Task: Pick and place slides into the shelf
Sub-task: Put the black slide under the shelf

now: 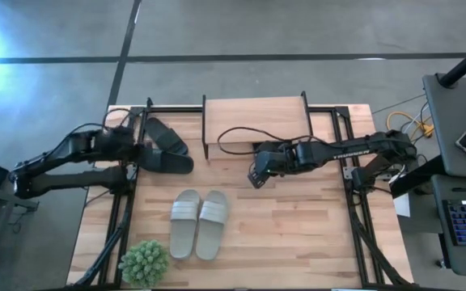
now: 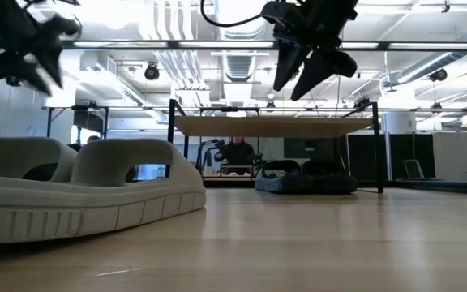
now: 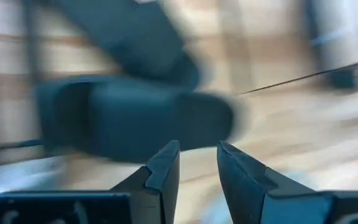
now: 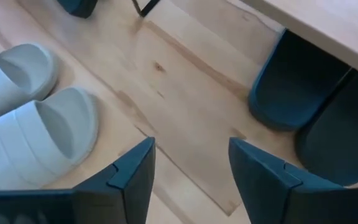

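The shelf point(image 1: 255, 121) stands at the table's far middle, its plank top on black wire legs. A dark pair of slides point(image 4: 303, 93) sits under it and also shows in the low view point(image 2: 306, 178). A black pair point(image 1: 167, 147) lies left of the shelf. The pale pair point(image 1: 199, 222) lies side by side at the near middle. My left gripper point(image 1: 136, 151) hovers at the black pair's left side, open by a narrow gap and empty; the black slide point(image 3: 135, 118) lies just ahead of its fingers. My right gripper point(image 1: 256, 175) hangs open and empty above the table in front of the shelf.
A small green plant point(image 1: 144, 263) stands at the near left corner. My right arm's black cable point(image 1: 241, 133) loops in the air above the shelf's front edge. Black frame rails point(image 1: 350, 186) run along both table sides. A person point(image 2: 235, 152) shows far behind the table in the low view.
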Controlling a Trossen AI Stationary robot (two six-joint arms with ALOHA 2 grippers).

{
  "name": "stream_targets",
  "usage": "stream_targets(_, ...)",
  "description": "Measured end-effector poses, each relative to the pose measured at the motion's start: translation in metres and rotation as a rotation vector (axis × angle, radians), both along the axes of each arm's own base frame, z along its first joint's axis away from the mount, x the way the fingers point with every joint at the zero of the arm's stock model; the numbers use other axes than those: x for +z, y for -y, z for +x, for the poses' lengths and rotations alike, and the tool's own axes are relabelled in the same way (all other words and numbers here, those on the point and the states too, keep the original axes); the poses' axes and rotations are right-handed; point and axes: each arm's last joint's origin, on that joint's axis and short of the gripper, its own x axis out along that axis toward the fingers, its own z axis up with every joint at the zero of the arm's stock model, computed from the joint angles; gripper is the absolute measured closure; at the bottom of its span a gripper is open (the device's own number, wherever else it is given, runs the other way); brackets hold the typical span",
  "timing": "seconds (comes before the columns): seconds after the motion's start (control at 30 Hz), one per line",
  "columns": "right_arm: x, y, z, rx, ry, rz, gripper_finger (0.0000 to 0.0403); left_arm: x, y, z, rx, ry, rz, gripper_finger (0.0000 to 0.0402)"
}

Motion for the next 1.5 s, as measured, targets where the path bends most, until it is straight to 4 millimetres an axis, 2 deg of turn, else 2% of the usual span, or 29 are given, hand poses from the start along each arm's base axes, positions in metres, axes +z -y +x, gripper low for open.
stream_targets(0.1,0.0,0.004,0.0,-0.003,-0.003,-0.004,0.0207,-0.005,-0.002,0.005,0.068,0.152,-0.003,0.0308)
stream_targets(0.17,0.0,0.006,0.0,0.0,-0.007,-0.009,0.0207,-0.016,-0.004,0.008,0.134,0.197,-0.015,0.0308)
stream_targets(0.27,0.0,0.01,0.0,0.004,-0.013,-0.018,0.0207,-0.032,-0.004,0.006,0.215,0.202,-0.035,0.0308)
stream_targets(0.37,0.0,0.013,0.0,0.023,-0.024,-0.034,0.0207,-0.046,-0.002,-0.001,0.278,0.135,-0.082,0.0308)
stream_targets(0.57,0.0,0.025,0.0,0.046,-0.044,-0.044,0.0207,-0.05,-0.006,0.001,0.422,0.117,-0.055,0.0308)
stream_targets(0.73,0.0,0.037,-0.001,0.026,-0.052,-0.051,0.0207,-0.051,-0.012,0.012,0.528,0.139,-0.071,0.0308)
stream_targets(0.8,-0.001,0.041,-0.001,0.043,-0.059,-0.05,0.0207,-0.042,-0.014,0.023,0.401,0.203,-0.052,0.0308)
stream_targets(0.87,-0.001,0.044,-0.001,0.063,-0.065,-0.042,0.0207,-0.032,-0.018,0.035,0.265,0.162,0.006,0.0309)
stream_targets(1.07,-0.001,0.058,-0.003,0.087,-0.079,-0.034,0.0207,-0.014,-0.027,0.058,-0.016,-0.286,0.013,0.0333)
stream_targets(1.23,-0.002,0.065,-0.005,0.112,-0.105,-0.049,0.0207,-0.001,-0.035,0.091,-0.461,-0.512,-0.001,0.0345)
stream_targets(1.5,-0.002,0.068,-0.006,0.154,-0.121,-0.049,0.0207,-0.01,-0.049,0.133,-1.244,-0.845,0.022,0.0346)
